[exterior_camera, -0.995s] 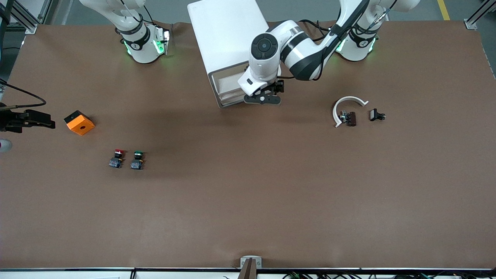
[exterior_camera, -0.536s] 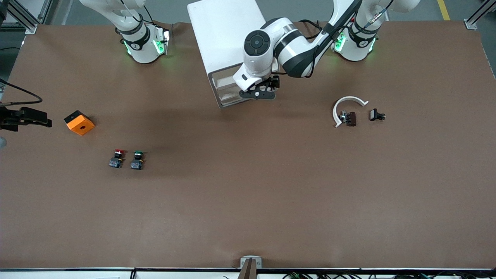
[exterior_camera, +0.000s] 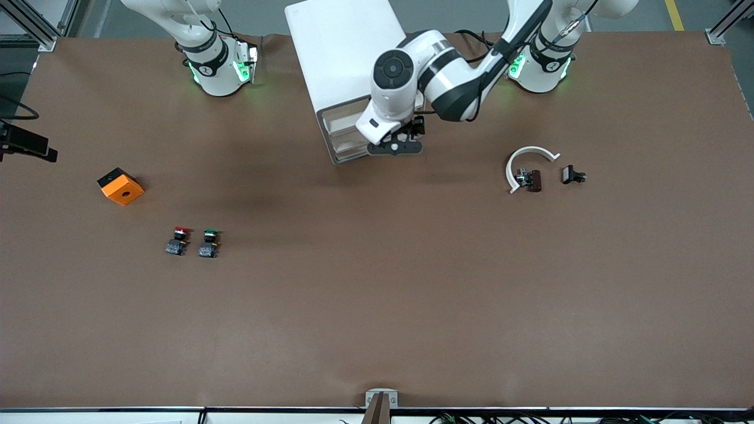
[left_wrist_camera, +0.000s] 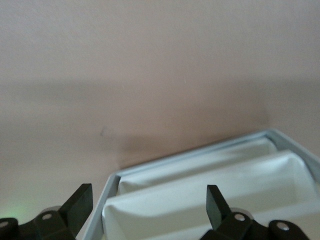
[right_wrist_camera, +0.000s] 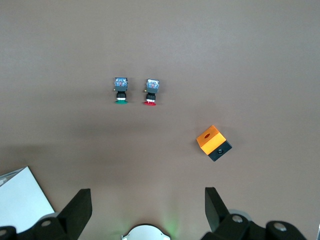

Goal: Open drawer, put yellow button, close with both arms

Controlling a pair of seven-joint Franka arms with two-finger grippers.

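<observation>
The white cabinet [exterior_camera: 344,53] stands near the robots' bases. Its topmost drawer [exterior_camera: 341,122] sits level with the like drawers below it. My left gripper [exterior_camera: 396,145] is open and empty at the cabinet's front. In the left wrist view the left gripper [left_wrist_camera: 148,205] has cream drawer fronts [left_wrist_camera: 200,192] between its spread fingers. My right gripper [exterior_camera: 28,144] is open and empty, up over the right arm's end of the table; it also shows in the right wrist view [right_wrist_camera: 147,207]. The yellow button is out of view.
A red-capped button [exterior_camera: 177,240] and a green-capped one [exterior_camera: 208,242] stand side by side, with an orange box [exterior_camera: 120,186] toward the right arm's end. A white arc with a brown part [exterior_camera: 527,171] and a black clip [exterior_camera: 572,175] lie toward the left arm's end.
My left gripper has moved in closer to the cabinet's front. My right gripper has drawn away from the orange box toward the table's edge.
</observation>
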